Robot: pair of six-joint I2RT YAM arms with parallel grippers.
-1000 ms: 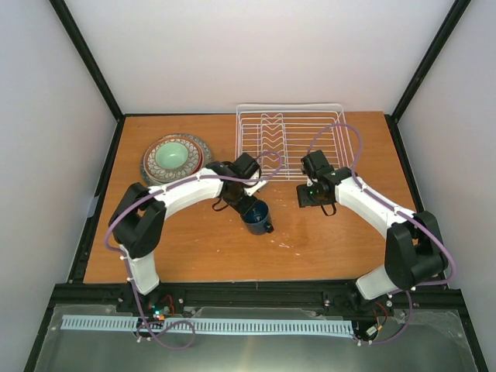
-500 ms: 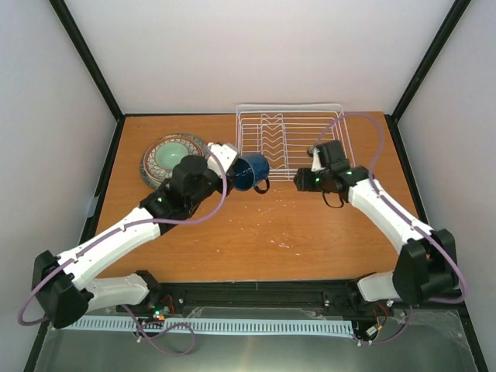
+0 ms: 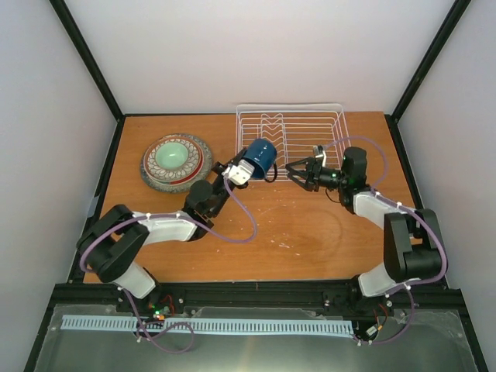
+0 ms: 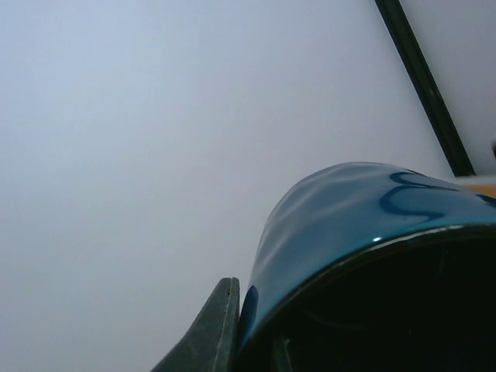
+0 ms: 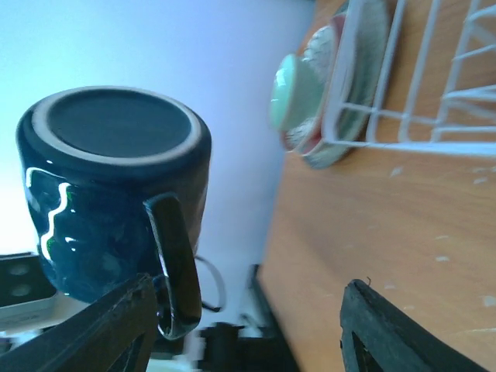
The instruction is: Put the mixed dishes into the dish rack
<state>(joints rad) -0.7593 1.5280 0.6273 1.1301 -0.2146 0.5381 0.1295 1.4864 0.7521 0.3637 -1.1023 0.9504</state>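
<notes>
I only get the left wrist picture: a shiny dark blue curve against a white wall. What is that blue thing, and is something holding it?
Observer: It is a dark blue mug, tipped on its side and held off the table by the left gripper.
Visitor: Is it near anything?
Observer: Yes. From above it overlaps the front left corner of the white dish rack.
Visitor: What about the other arm?
Observer: The right gripper is open and points at the mug's handle; its wrist camera shows the handle near one finger, not pinched.
Visitor: Any other dishes?
Observer: A pale green bowl sits on a stack of plates, left of the rack.
</notes>
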